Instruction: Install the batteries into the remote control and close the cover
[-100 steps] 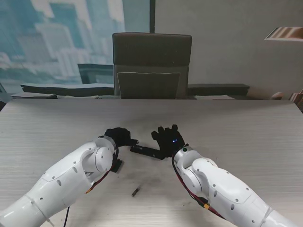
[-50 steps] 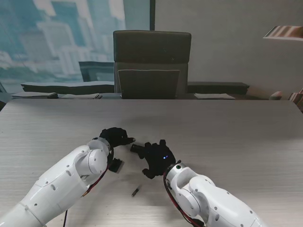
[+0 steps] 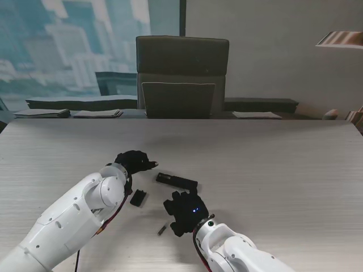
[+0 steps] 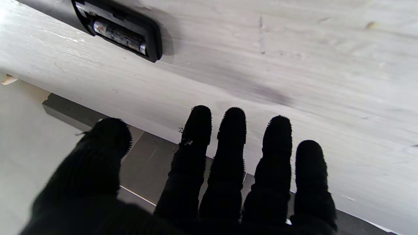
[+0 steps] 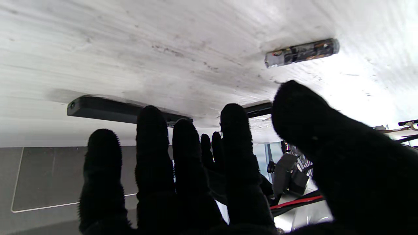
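While my left hand (image 3: 135, 161) and right hand (image 3: 184, 211) both hover spread and empty over the table (image 3: 272, 164), the remote (image 3: 177, 181) lies between them. Only my left wrist view shows one battery (image 4: 119, 33) seated inside; my right wrist view shows the loose battery (image 5: 302, 52), beside my thumb.

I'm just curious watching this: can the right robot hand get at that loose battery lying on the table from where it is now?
Probably yes. The right robot hand is open and empty, and the loose battery lies bare on the table just beside it on its left, with nothing between them.
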